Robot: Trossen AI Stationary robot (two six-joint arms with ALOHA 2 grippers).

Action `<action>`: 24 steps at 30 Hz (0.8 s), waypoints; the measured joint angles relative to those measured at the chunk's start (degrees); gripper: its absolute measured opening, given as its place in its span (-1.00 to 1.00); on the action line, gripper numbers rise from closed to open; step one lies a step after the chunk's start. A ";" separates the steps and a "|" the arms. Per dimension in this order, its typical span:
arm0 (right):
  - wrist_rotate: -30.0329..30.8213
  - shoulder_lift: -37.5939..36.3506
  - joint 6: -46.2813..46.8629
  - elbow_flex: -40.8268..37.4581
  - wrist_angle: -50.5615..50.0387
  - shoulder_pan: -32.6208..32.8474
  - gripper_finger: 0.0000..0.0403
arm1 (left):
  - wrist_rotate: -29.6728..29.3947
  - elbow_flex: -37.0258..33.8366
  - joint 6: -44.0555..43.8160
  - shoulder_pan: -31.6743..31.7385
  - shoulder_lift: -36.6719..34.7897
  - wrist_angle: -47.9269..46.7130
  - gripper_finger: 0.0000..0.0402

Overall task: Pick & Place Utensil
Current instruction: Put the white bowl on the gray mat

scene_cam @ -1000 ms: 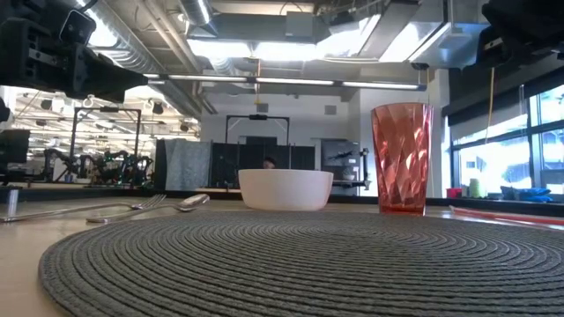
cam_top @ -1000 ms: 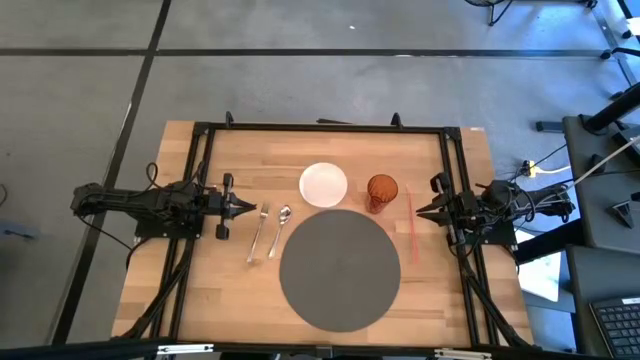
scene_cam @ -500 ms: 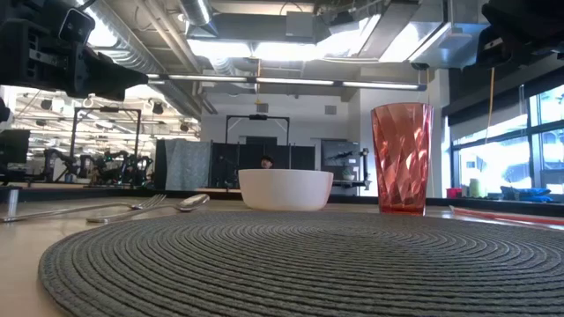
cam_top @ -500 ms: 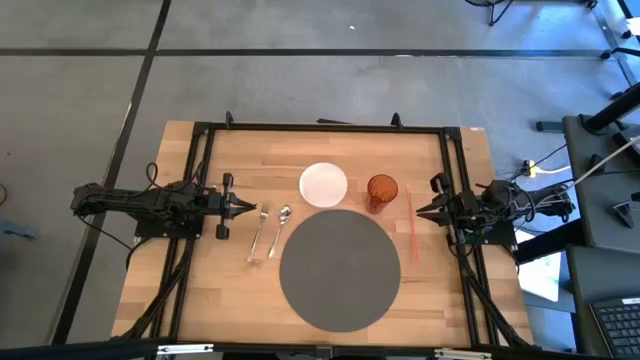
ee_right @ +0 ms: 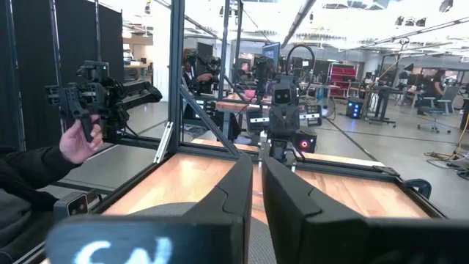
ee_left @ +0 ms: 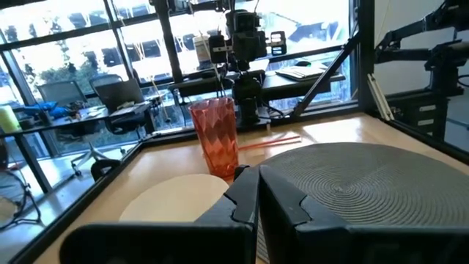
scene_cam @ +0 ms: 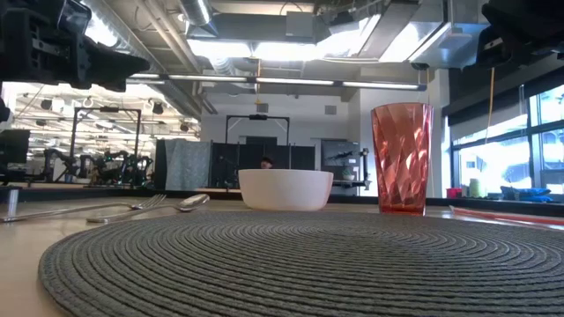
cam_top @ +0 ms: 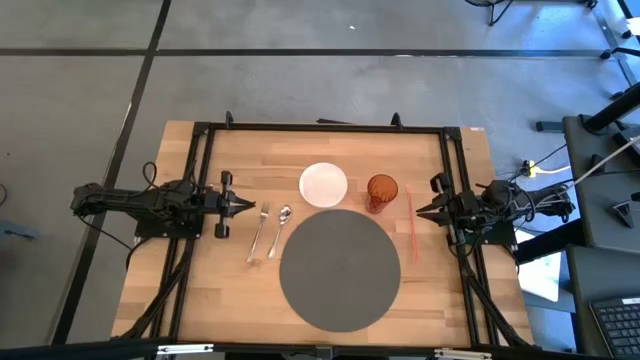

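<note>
Just one fork [cam_top: 259, 232] — one spoon [cam_top: 279, 230]

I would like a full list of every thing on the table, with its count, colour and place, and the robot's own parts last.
placemat: one, dark grey, round, at the table's centre front.
bowl: one, white, just behind the placemat.
cup: one, orange-red, upright, right of the bowl.
fork: one, silver, left of the placemat.
spoon: one, silver, between fork and placemat.
chopsticks: thin, red, right of the cup; count unclear.
left tool: one, dark, shut, empty, by the fork's head.
right tool: one, dark, shut, empty, beside the chopsticks.
</note>
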 joint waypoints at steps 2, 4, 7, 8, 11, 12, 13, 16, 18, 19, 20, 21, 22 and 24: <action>0.01 -0.02 0.05 0.02 0.13 -0.01 -0.83 | 0.00 0.01 -1.02 -0.01 0.00 0.00 -0.98; 0.01 0.00 0.10 0.00 0.15 0.01 -0.83 | 0.00 0.01 -1.90 0.01 0.00 0.00 -0.98; 0.00 -0.02 0.31 0.01 0.15 -0.01 -0.83 | 0.00 0.00 -2.83 0.01 0.00 0.00 -0.98; 0.00 -0.02 0.86 -0.01 0.15 0.01 -0.83 | 0.00 -0.01 -2.81 -0.01 0.00 0.00 -0.98; -0.04 0.00 4.67 0.00 0.13 -0.01 -0.83 | 0.00 0.00 -2.97 -0.03 0.00 0.00 -0.98; -0.03 -0.01 6.02 -0.01 0.13 0.01 -0.83 | 0.00 -0.01 -2.92 -0.06 0.00 0.00 -0.98; -0.03 0.00 7.42 0.00 0.13 0.00 -0.83 | 0.00 -0.01 -2.92 -0.06 0.00 0.00 -0.98; -0.04 -0.02 10.49 0.02 0.13 0.01 -0.83 | 0.01 -0.01 -2.93 -0.06 0.00 0.00 -0.98; 0.00 -0.02 10.46 0.01 0.13 0.00 -0.83 | 0.01 -0.01 -3.47 -0.06 0.00 -0.02 -0.98; 0.00 -0.02 10.46 0.01 0.13 0.02 -0.83 | 0.02 0.01 -4.26 -0.06 0.00 -0.05 -0.98; 0.00 0.00 10.55 0.00 0.13 0.02 -0.83 | 0.02 0.00 -5.01 -0.06 0.00 -0.09 -0.98; 0.00 -0.01 10.54 0.00 0.13 0.01 -0.83 | 0.02 0.00 -5.85 -0.06 0.00 -0.07 -0.98; 0.00 -0.01 10.49 0.00 0.13 0.02 -0.83 | 0.02 -0.01 -6.82 -0.06 0.00 -0.03 -0.98; 0.01 -0.01 10.36 0.01 0.14 0.00 -0.83 | -0.06 0.00 -8.13 -0.06 0.00 0.29 -0.98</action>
